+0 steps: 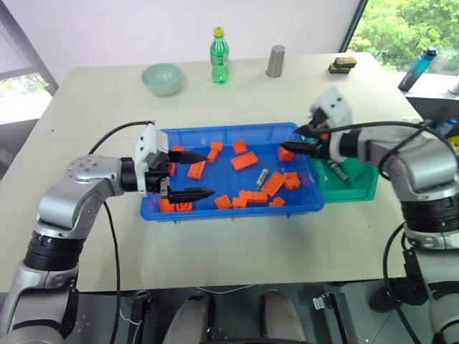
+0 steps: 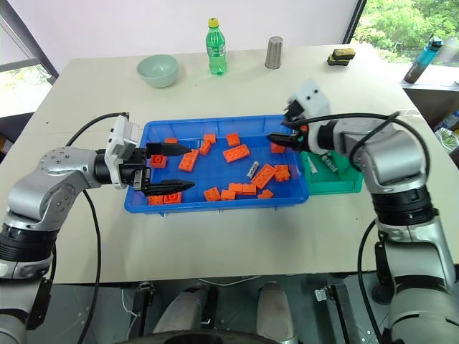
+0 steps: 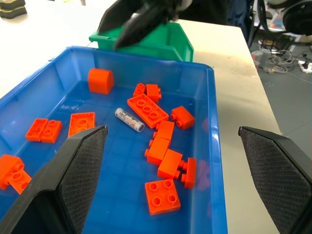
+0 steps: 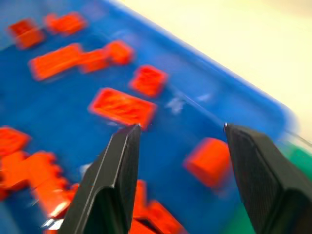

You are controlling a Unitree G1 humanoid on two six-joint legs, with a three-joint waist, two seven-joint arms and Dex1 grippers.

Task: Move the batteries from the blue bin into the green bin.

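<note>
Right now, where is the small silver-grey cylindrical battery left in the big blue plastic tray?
The battery lies loose right of centre on the blue tray's floor, just left of a long orange brick, untouched by either gripper.

Bright blue bin point(image 1: 233, 210), green bin point(image 1: 355, 188), orange bricks point(image 1: 244, 161), a silver-grey battery point(image 1: 262, 175), black pincer fingers point(image 1: 192, 193).

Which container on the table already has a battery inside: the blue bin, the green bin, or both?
Both: one battery lies among orange bricks in the blue bin, and another battery lies in the green bin.
</note>
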